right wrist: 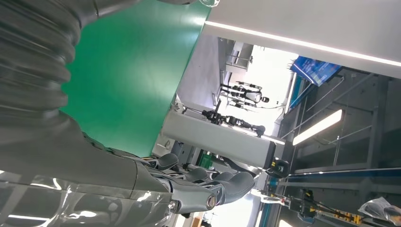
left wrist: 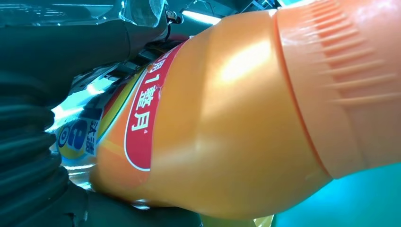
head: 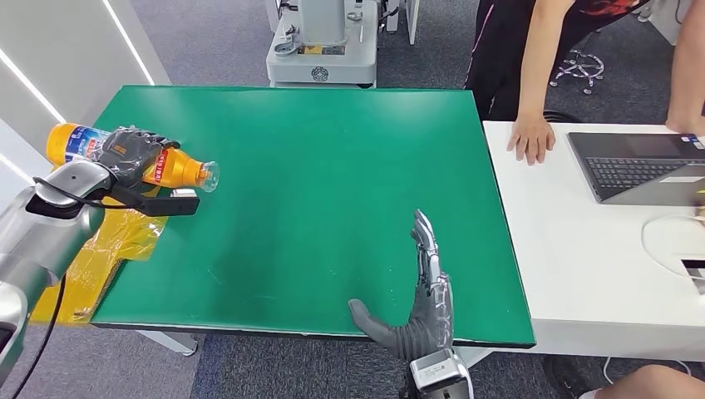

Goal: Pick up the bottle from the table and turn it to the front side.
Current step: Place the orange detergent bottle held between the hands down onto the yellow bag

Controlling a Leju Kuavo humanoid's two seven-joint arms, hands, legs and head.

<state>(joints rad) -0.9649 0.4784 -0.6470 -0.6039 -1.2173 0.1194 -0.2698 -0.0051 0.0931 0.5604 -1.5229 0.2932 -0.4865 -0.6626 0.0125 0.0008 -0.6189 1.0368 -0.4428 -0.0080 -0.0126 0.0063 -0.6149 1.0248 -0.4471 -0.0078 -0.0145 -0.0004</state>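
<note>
Bottle [head: 125,158] — orange plastic, smooth glossy shoulder, ribbed cap end, red-and-blue printed label; held lying sideways above the far-left edge of the green table [head: 332,208], cap end pointing inward. Left hand [head: 129,154] is wrapped round its middle; right hand [head: 420,299] is flat, fingers spread, holding nothing, at the near edge. Risk, as judged: the slick rounded wall may slide in the grasp while being turned — a drop past the table edge onto the yellow bag [head: 108,249] is likely.
</note>
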